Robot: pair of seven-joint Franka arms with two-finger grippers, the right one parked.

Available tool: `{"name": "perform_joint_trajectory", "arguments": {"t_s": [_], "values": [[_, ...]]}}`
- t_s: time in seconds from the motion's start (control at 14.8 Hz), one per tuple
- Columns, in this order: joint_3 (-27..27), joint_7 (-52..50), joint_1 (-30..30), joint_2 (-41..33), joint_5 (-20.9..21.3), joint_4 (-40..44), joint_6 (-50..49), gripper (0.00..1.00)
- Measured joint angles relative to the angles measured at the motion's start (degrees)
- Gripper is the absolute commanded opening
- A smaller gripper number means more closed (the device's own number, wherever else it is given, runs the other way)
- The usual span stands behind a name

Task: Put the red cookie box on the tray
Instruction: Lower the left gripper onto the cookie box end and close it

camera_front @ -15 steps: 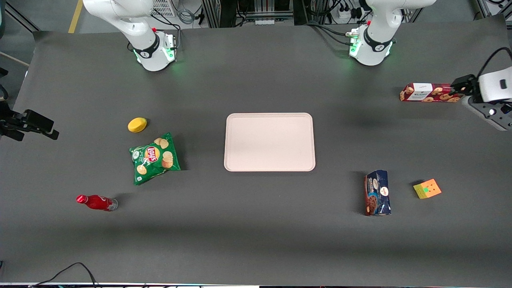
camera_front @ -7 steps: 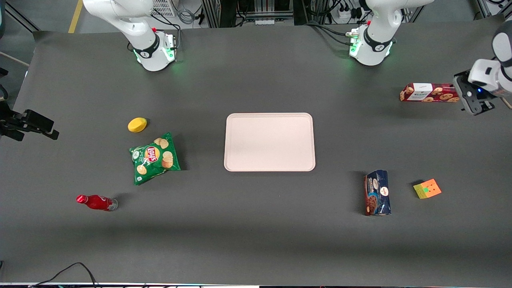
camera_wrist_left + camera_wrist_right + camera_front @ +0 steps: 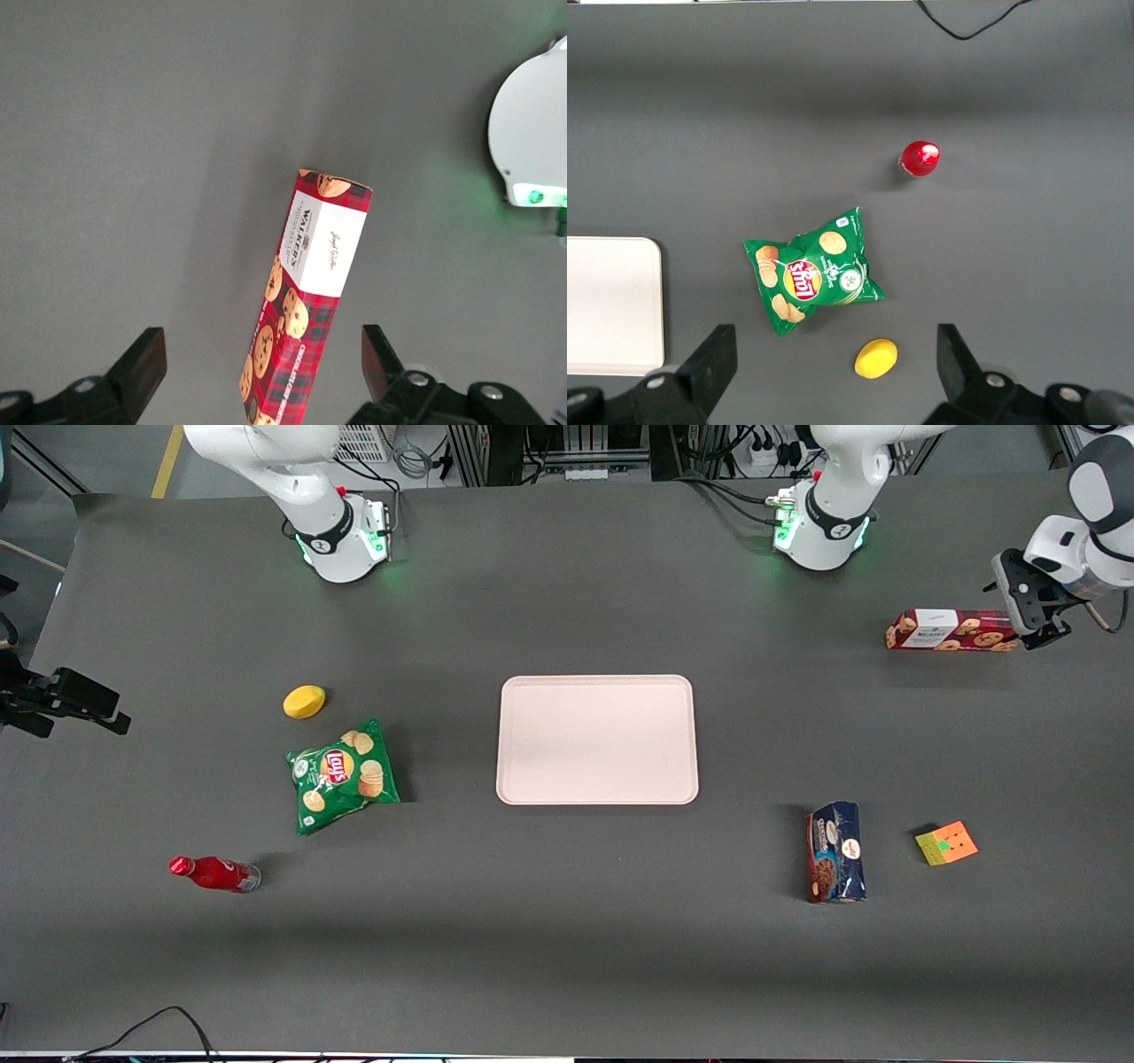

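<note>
One long dark-red cardboard cookie box (image 3: 951, 630) (image 3: 306, 297) with a white label panel lies flat on the dark grey table (image 3: 567, 957) toward the working arm's end, well apart from the one flat pale pink rectangular tray (image 3: 597, 740), which sits mid-table. The left arm's black two-finger gripper (image 3: 1028, 615) (image 3: 264, 363) hovers at the box's outer end, its jaws spread wide and grasping nothing. Nearer the front camera lie one dark blue cookie package (image 3: 835, 852) and one multicoloured puzzle cube (image 3: 946, 842).

Chip bag (image 3: 811, 282) between red bottle (image 3: 920, 158) and lemon (image 3: 875, 359).
</note>
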Motion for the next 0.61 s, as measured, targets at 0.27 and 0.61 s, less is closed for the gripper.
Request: {"name": "perform_joint_trajectory", "arguments": {"t_s": [0.27, 0.61], "values": [[6.33, 8.32, 1.08, -0.18, 0.11, -6.56, 9.37, 1.0], [14.74, 18.0, 1.4, 2.38, 1.96, -9.76, 18.17, 1.0]]}}
